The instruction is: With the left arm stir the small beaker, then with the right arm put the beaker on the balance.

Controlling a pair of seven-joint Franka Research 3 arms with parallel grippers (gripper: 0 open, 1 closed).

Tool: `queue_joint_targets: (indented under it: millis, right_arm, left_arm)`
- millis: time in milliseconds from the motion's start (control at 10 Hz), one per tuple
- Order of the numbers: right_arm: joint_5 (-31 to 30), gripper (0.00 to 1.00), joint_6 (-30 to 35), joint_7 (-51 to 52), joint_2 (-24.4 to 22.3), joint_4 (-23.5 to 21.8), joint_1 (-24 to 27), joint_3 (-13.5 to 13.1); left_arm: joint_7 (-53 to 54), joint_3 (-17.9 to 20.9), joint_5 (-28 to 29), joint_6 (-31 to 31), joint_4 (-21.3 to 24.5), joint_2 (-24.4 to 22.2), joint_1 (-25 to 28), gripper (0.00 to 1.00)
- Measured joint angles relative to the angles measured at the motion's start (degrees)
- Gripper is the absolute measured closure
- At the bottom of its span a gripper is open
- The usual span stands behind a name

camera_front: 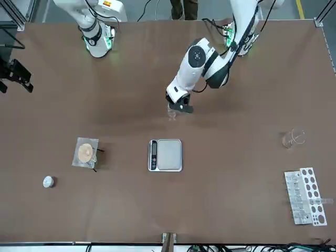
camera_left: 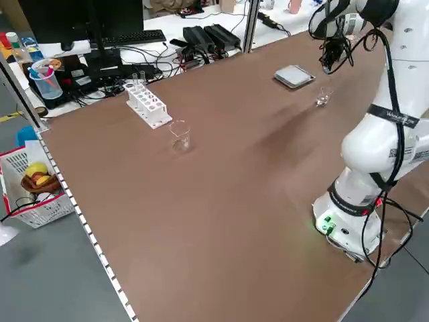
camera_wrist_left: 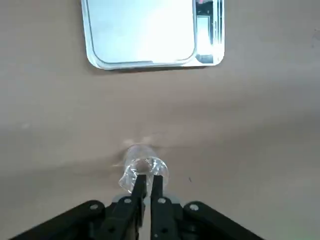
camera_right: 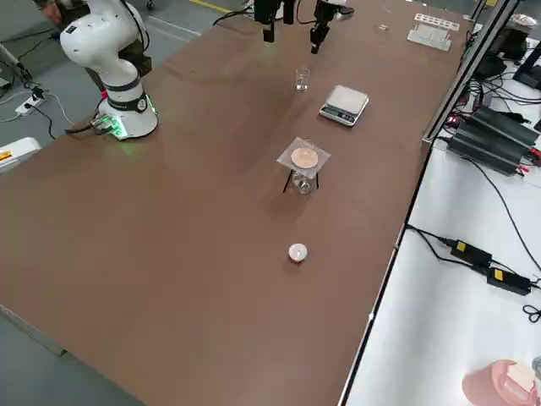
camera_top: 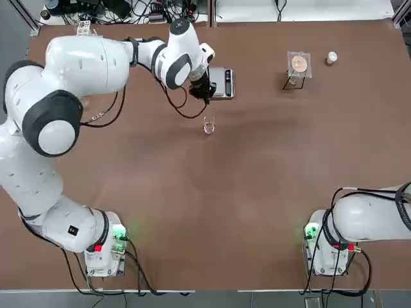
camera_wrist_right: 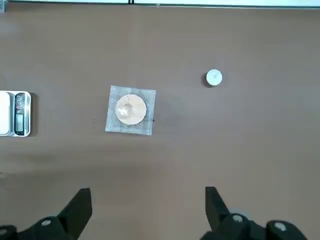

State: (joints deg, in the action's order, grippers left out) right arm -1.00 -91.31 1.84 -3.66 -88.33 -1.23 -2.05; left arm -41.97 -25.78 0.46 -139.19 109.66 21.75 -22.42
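Note:
The small beaker (camera_top: 209, 125) stands upright on the brown table, a little nearer the robot than the balance (camera_top: 221, 82). My left gripper (camera_top: 205, 95) hangs just above the beaker. In the left wrist view its fingers (camera_wrist_left: 139, 187) are shut together right over the beaker's (camera_wrist_left: 142, 170) rim, and I see nothing held between them. The balance (camera_wrist_left: 152, 32) lies beyond with nothing on it. My right gripper (camera_wrist_right: 147, 205) is open and raised at the table's right side, far from the beaker.
A stand with a round orange disc (camera_top: 298, 64) and a small white round object (camera_top: 331, 58) sit at the far right. A larger clear beaker (camera_front: 293, 138) and a white test-tube rack (camera_front: 306, 202) are at the far left.

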Motion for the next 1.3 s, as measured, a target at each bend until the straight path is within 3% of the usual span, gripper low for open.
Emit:
queue_joint_targets:
  millis: [200,1300]
  right_arm:
    - [0.00,0.00,0.03,0.01,0.00,0.00,0.00,0.02]
    - [0.00,0.00,0.28,0.06,0.00,0.00,-0.01,0.17]
  left_arm:
    - [-5.53,-0.03,4.44,1.25,0.00,-0.68,-1.39,0.92]
    - [-16.05,-0.01,11.31,1.95,0.64,-0.78,-2.97,0.92]
